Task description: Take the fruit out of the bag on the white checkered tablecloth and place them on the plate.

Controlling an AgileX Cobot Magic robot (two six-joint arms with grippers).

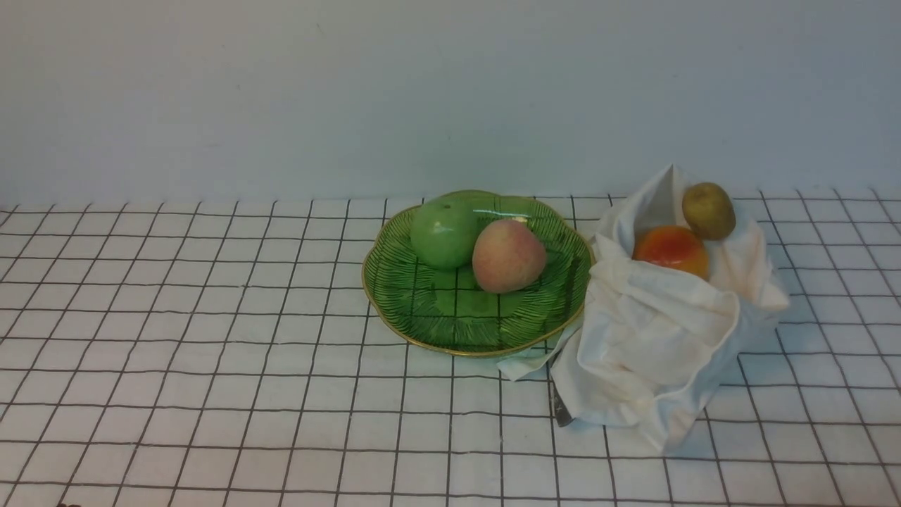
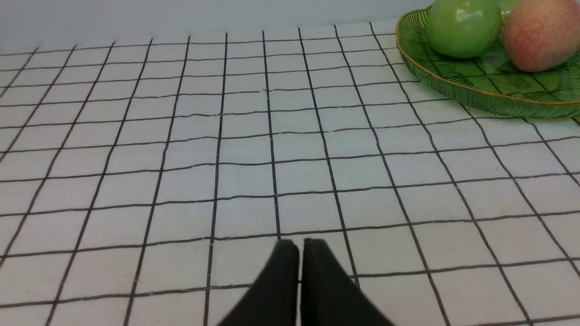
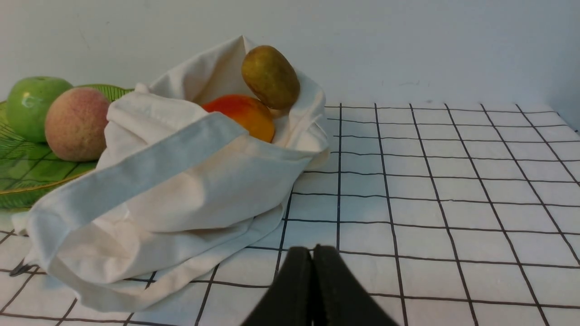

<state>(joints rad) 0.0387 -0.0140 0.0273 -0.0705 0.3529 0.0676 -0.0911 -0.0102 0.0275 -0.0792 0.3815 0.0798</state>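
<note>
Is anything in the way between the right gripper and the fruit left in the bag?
Only the bag's slumped front wall and strap. The orange fruit and kiwi show above its rim, open from above. The right gripper is shut.

A plain, pale wall (image 1: 450,91) with a faint bluish-grey cast runs across the whole back of the scene. It is bare and evenly painted, with only a few faint marks on it. It comes straight down to the far edge of the counter (image 1: 176,394), which fills the lower part of the front view and reaches past both sides and the near edge of the picture. The light is soft and even, and shadows on the counter are weak and short. In the right wrist view the same wall (image 3: 430,45) looks slightly darker toward the far corner.
</note>
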